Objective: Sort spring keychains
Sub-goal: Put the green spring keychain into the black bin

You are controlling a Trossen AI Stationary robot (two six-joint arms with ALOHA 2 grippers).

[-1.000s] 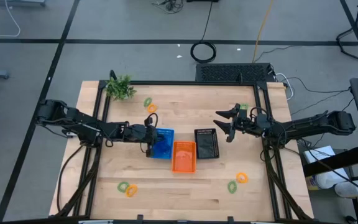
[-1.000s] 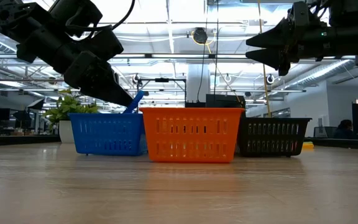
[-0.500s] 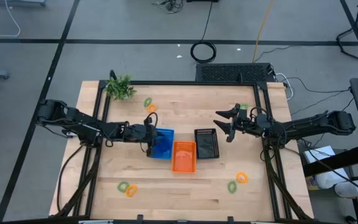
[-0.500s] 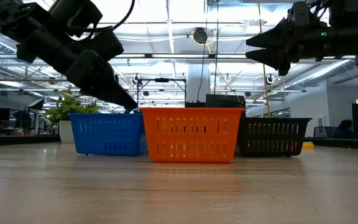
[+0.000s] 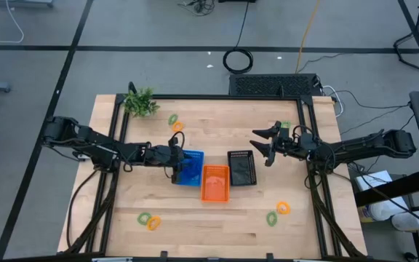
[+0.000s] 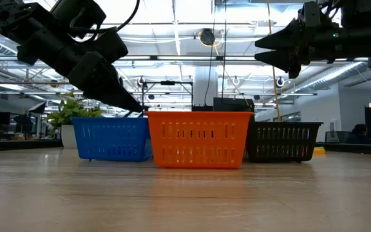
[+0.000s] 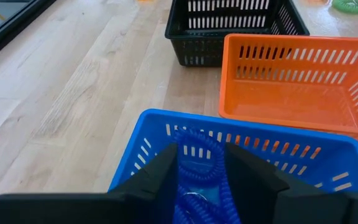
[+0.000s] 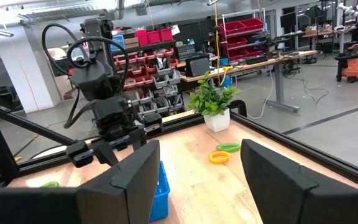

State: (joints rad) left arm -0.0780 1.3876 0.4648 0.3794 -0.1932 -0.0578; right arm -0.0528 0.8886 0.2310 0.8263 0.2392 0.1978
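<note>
Over at the table's nine o'clock side the left arm reaches in low, and its left gripper (image 5: 176, 161) sits right over the blue basket (image 5: 190, 169), tips just above the rim. In the left wrist view its two fingers (image 7: 160, 180) stand slightly apart with a blue spring keychain (image 7: 199, 158) lying between them inside the basket; whether they are touching the coil I cannot tell. More blue coils (image 7: 194, 202) lie lower in the same basket.

Just beside the blue basket stands the orange basket (image 5: 214, 183), and touching that, towards three o'clock, the black basket (image 5: 241, 167). From table height the three line up as blue (image 6: 111, 138), orange (image 6: 198, 139) and black (image 6: 282, 141).

Loose keychains lie scattered. At about seven o'clock a green one (image 5: 144, 217) and an orange one (image 5: 153, 223) lie just beside each other. Near eleven o'clock, close to the potted plant (image 5: 141, 102), are a green coil (image 5: 172, 119) and an orange coil (image 5: 177, 127). At about five o'clock lie another green (image 5: 271, 217) and another orange (image 5: 283, 208).

The right gripper (image 5: 264, 145) hangs in the air above the table at three o'clock, just beyond the black basket, fingers spread wide with nothing between them.
</note>
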